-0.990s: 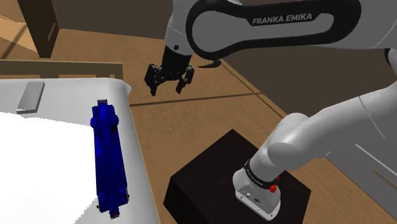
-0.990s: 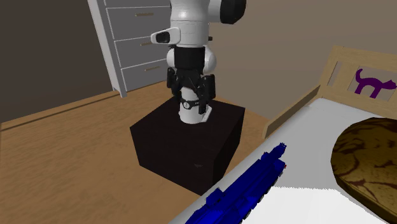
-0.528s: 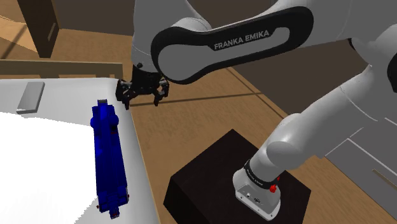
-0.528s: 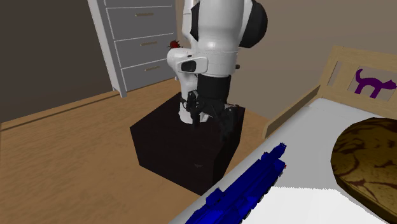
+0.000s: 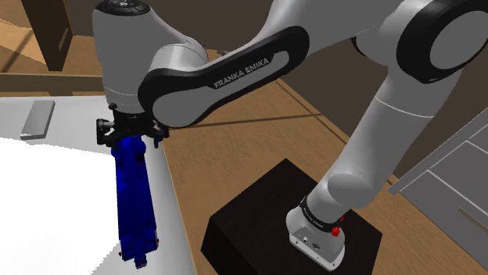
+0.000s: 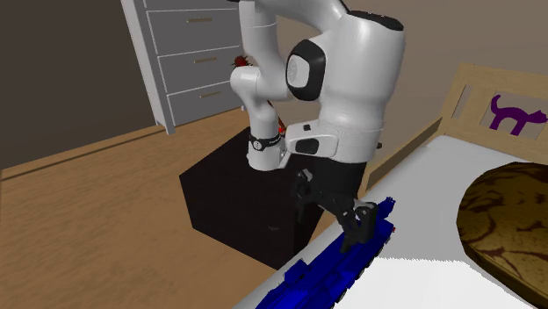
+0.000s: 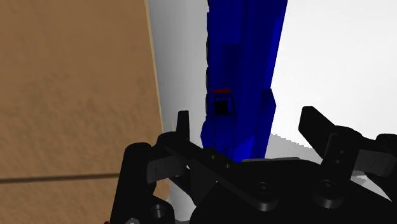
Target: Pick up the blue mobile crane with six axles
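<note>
The blue mobile crane lies lengthwise along the edge of a white bed. In the second exterior view the crane runs along the bed's near edge. My black gripper hangs over the crane's far end, just above it. In the wrist view the gripper is open. Its two fingers stand apart on either side of the crane's blue body, and neither touches it. From the second exterior view the gripper sits low over the crane's end nearest the headboard.
A flat grey object lies on the bed beyond the crane. A brown round cushion and a wooden headboard with a purple cat are at the second exterior view's right. The black stand and a grey dresser stand on the wooden floor.
The arm has swung from above the floor beside the stand across to the bed and lowered. The open gripper now sits over the crane's end. The crane has not moved.
</note>
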{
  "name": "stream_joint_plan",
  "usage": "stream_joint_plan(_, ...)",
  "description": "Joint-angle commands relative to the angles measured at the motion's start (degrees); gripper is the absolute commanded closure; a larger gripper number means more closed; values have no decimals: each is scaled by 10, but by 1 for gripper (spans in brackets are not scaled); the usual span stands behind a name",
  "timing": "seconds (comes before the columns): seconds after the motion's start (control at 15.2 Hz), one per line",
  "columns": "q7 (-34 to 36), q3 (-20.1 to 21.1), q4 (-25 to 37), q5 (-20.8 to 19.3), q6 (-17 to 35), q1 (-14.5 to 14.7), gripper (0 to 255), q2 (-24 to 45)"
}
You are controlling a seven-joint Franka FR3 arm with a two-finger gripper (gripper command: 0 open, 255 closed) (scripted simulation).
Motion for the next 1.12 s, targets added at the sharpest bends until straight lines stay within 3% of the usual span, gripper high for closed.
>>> stream_joint_plan(0.0, 55, -5, 37, -55, -6, 22, 0, 56)
stream_joint_plan(0.66, 87, -24, 19, -95, 37, 38, 0, 93)
stream_joint_plan(0.73, 87, -24, 19, -95, 38, 37, 255, 92)
stream_joint_plan(1.06, 87, -24, 18, -95, 38, 37, 255, 92)
